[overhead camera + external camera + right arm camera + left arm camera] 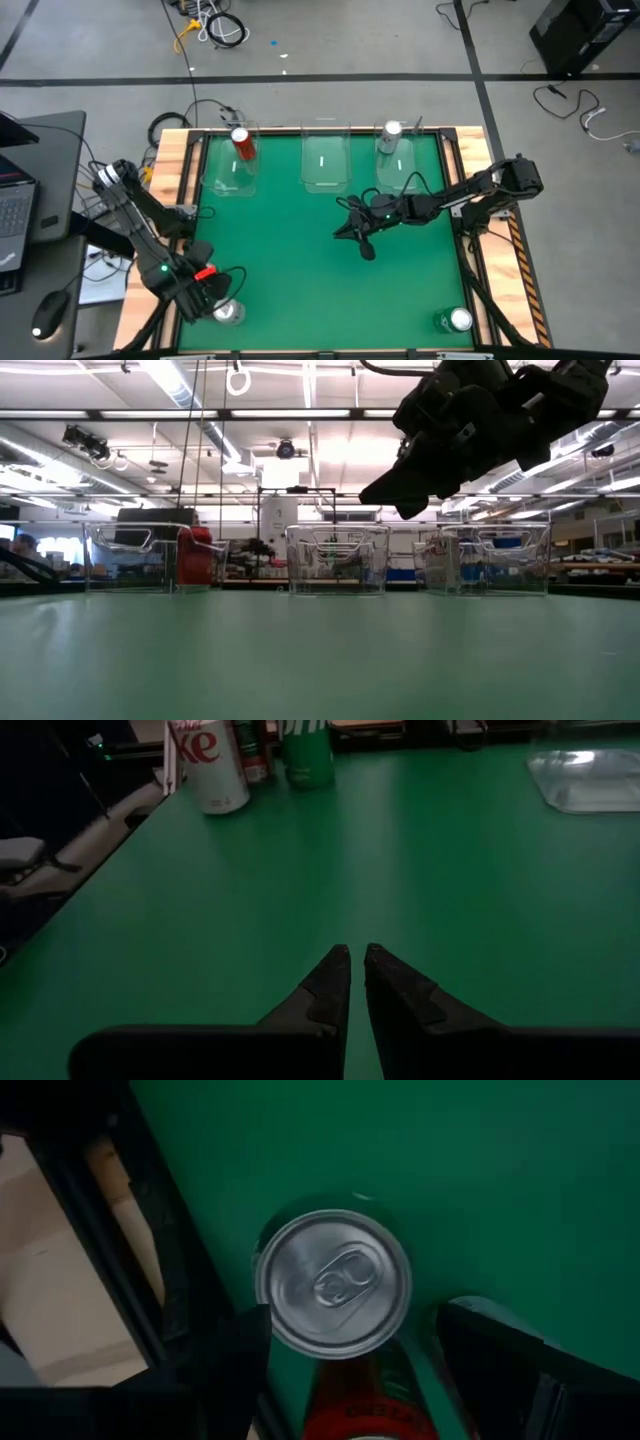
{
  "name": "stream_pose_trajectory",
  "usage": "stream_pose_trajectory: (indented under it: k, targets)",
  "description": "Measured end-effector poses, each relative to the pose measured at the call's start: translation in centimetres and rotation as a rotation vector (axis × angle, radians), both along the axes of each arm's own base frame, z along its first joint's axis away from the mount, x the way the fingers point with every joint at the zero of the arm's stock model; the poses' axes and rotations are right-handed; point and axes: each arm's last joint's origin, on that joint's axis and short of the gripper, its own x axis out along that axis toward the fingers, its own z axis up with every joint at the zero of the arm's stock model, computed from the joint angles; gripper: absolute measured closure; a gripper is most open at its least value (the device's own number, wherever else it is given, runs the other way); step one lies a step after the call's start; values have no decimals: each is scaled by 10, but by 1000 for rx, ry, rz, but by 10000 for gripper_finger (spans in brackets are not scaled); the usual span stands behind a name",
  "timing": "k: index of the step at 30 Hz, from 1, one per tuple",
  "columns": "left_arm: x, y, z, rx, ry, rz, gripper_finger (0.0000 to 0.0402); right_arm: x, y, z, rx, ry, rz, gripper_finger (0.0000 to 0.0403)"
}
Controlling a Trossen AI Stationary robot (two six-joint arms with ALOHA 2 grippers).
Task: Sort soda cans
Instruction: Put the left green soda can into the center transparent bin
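Observation:
My left gripper (212, 295) (350, 1370) is open at the table's near left corner, pointing down. A green can stands between its fingers, and a strip of green shows beside one finger. Beside it stands a silver-white can (230, 313) (333, 1285) (205, 765). A red can stands close by, and another green can (455, 320) stands at the near right corner. One red can (241, 143) (197, 555) stands in the left bin and one silver can (390, 135) in the right bin. My right gripper (352, 235) (357, 960) hangs shut above mid-table.
Three clear plastic bins line the far edge: left (232, 165), middle (325, 160) and right (400, 165); the middle one holds no can. A black frame and wooden border (170, 170) run round the green mat. Bare green mat (290, 270) lies between the arms.

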Motion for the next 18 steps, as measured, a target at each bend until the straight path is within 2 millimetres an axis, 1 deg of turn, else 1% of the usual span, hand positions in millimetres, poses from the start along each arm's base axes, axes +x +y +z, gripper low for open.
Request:
stream_pose_trajectory:
  k: [8,12,18]
  targets:
    - [9,5,-6,-26,1,20,110,-2,10,-2,-2,25,33,357]
    - [10,8,-11,-31,27,10,110,-3,14,-3,-2,31,49,357]
    - [10,10,-13,-41,66,15,110,-4,22,-3,-3,39,77,357]
